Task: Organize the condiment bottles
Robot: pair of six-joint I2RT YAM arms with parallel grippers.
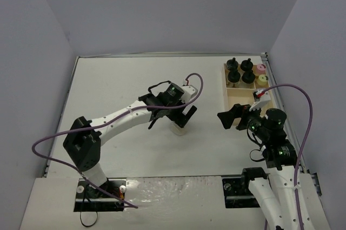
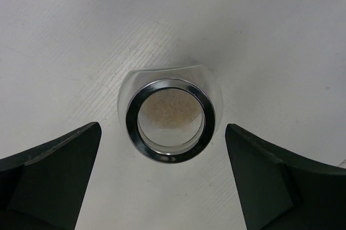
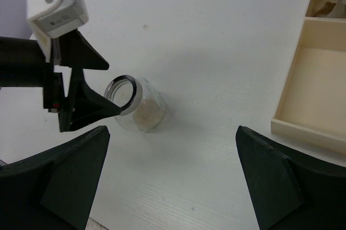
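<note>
A wide clear jar (image 1: 179, 129) with a silver rim and tan powder stands on the white table near the middle. It also shows in the left wrist view (image 2: 170, 119) and the right wrist view (image 3: 141, 108). My left gripper (image 1: 184, 113) is open just above it; in its wrist view (image 2: 162, 128) the jaws stand wide on either side of the rim, not touching it. My right gripper (image 1: 230, 115) is open and empty, to the jar's right (image 3: 171, 132). Several black-capped bottles (image 1: 240, 69), a pink-capped one (image 1: 260, 68) and a yellow-capped one (image 1: 262, 80) stand in the tray.
The pale wooden compartmented tray (image 1: 236, 97) lies at the far right; its near compartment (image 3: 313, 86) shows bare wood. Purple cables arc over both arms. Grey walls close the table at the back and sides.
</note>
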